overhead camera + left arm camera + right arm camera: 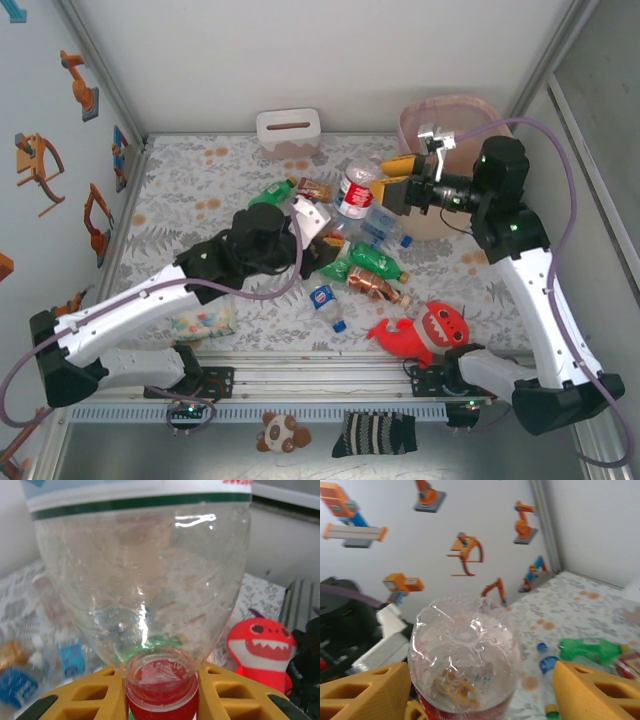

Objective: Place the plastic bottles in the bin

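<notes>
The left pincer (161,697) was clamped narrowly on the neck of a clear bottle (142,590), just above its red cap. The body stuck out ahead of the wrist, clear of the worktop (200,180). Holding it by the neck left the whole barrel and base free for another grip.

The right pincer (480,690) stood wide. Its yellow fingers (365,692) flanked the bottle's base, with a gap showing on the right side in the right wrist view, so it held nothing. The two arms met nose to nose over the middle of the worktop with the bottle bridging them, which read as a handover.

That made sense of the layout. The bin (470,103) sat at the far right corner, just behind the right arm's wrist and well away from the left arm's base. The right arm was the natural one to make the drop.

The other bottles (375,262) lay in a loose heap below the raised one, near the shark (430,330). None could be seen inside the bin from above, so most of the job looked undone.

The right pincer would need to close squarely on the barrel before the left let go. Thin, slick plastic could squirm out of a glancing pinch.
</notes>
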Robot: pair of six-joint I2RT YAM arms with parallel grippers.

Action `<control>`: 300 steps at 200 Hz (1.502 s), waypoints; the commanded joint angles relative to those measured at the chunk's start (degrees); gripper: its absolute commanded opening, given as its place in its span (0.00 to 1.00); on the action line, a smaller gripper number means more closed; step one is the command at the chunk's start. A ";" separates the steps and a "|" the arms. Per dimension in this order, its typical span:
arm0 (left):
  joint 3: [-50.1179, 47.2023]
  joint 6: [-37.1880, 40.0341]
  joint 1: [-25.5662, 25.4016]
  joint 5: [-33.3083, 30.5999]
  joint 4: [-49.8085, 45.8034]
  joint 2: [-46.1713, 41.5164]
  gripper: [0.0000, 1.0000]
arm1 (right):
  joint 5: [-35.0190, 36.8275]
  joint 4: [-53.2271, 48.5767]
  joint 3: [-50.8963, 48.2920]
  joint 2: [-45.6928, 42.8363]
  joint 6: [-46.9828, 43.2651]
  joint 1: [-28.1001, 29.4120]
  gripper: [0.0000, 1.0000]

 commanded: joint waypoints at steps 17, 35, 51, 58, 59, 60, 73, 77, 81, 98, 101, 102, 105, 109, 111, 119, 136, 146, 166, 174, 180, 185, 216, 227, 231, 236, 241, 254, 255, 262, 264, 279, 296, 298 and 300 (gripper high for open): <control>6.14 8.00 0.35 11.07 5.04 4.50 0.31 | -7.57 5.08 0.32 -2.38 -2.62 1.79 0.78; 7.88 8.26 0.35 12.69 6.58 6.42 0.31 | -7.92 4.75 1.11 -2.38 -2.85 1.89 0.76; 8.65 8.19 0.35 13.34 7.98 7.72 0.32 | -7.78 4.38 1.74 -2.38 -2.78 1.90 0.74; 8.84 8.04 0.35 13.43 8.44 8.10 0.32 | -7.54 4.08 2.03 -2.32 -2.76 1.89 0.72; 8.88 8.01 0.35 13.39 8.50 8.14 0.32 | -7.50 4.09 2.05 -2.31 -2.78 1.85 0.72; 8.91 8.00 0.35 13.41 8.57 8.20 0.32 | -7.48 4.05 2.10 -2.30 -2.79 1.87 0.72; 9.10 7.90 0.35 13.27 9.13 8.76 0.34 | -7.05 3.46 2.65 -2.22 -2.84 1.93 0.69; 9.11 7.91 0.35 13.18 9.18 8.85 0.34 | -6.88 3.20 2.82 -2.21 -2.94 1.92 0.68; 9.11 7.90 0.35 13.13 9.27 8.94 0.34 | -6.77 2.99 3.02 -2.21 -3.05 1.98 0.68; 9.11 7.92 0.37 12.53 9.42 8.97 0.37 | -6.05 2.20 3.83 -1.99 -3.14 1.94 0.64; 9.11 7.90 0.35 12.40 9.57 9.02 0.38 | -5.90 2.10 3.94 -1.95 -3.15 1.95 0.63; 9.11 7.90 0.35 12.35 9.59 8.95 0.38 | -5.89 2.05 3.97 -1.95 -3.11 1.97 0.63; 9.11 7.90 0.35 12.19 9.59 8.88 0.38 | -5.77 1.93 4.13 -1.92 -3.15 1.98 0.62; 9.03 7.97 0.35 11.97 9.52 8.85 0.40 | -5.64 1.83 4.29 -1.89 -3.19 1.94 0.61; 9.02 7.99 0.35 11.84 9.61 8.80 0.40 | -5.62 1.78 4.33 -1.86 -3.27 1.93 0.60; 8.78 8.07 0.35 11.31 9.90 8.69 0.44 | -5.53 1.58 4.58 -1.78 -3.43 1.94 0.59; 8.02 8.17 0.43 9.77 10.82 8.05 0.53 | -4.86 1.40 5.16 -1.38 -3.59 1.91 0.57; 7.77 8.23 0.52 8.79 11.06 7.68 0.58 | -3.97 0.67 5.84 -1.03 -4.08 1.93 0.57; 7.22 8.46 0.61 7.49 11.04 6.62 0.70 | -0.22 -2.27 7.83 -0.30 -6.33 1.88 0.56; 6.88 8.82 0.70 7.43 11.04 6.14 0.73 | 1.69 -3.42 8.71 0.01 -7.08 1.87 0.56; 6.62 8.99 0.70 7.21 11.09 5.78 0.75 | 2.71 -4.16 9.39 0.28 -7.71 1.88 0.56; 6.43 9.17 0.78 6.84 11.04 5.56 0.76 | 3.66 -4.68 9.96 0.54 -8.12 1.87 0.56; 5.14 9.40 1.06 4.00 10.94 3.92 0.79 | 10.26 -8.46 14.63 2.89 -10.23 1.90 0.56; 4.69 9.48 1.14 3.85 10.82 3.32 0.79 | 13.31 -10.38 16.78 4.07 -11.30 1.89 0.56; 4.44 9.48 1.14 3.77 10.91 3.06 0.80 | 14.44 -11.18 17.57 4.58 -11.71 1.80 0.56; 4.09 9.48 1.14 3.77 11.13 2.75 0.80 | 16.24 -12.19 18.58 5.20 -12.26 1.76 0.56; 3.76 9.48 1.14 3.77 11.41 2.45 0.80 | 18.32 -13.18 19.74 5.89 -13.07 1.81 0.56; 3.20 9.40 1.23 3.48 11.66 1.95 0.80 | 24.61 -15.51 21.84 7.50 -14.98 1.74 0.56; 3.17 9.40 1.23 3.45 11.65 1.94 0.81 | 25.14 -15.68 21.97 7.61 -15.17 1.73 0.56; 3.23 9.31 1.23 3.24 11.32 1.77 0.81 | 29.20 -16.53 23.12 8.54 -15.92 1.65 0.56; 3.22 9.31 1.23 3.20 11.23 1.72 0.81 | 30.38 -16.83 23.43 8.90 -16.08 1.68 0.56; 3.22 9.28 1.31 2.89 10.60 1.45 0.81 | 39.34 -19.33 26.70 11.66 -16.72 1.42 0.56; 3.09 9.13 1.31 2.75 10.13 1.11 0.81 | 49.44 -23.06 31.26 15.52 -16.88 1.07 0.56; 3.05 9.13 1.31 2.72 10.07 1.09 0.81 | 50.34 -23.65 31.90 16.00 -16.84 1.05 0.56; 3.05 9.09 1.31 2.69 10.08 1.06 0.81 | 51.66 -24.26 32.57 16.63 -16.86 1.03 0.56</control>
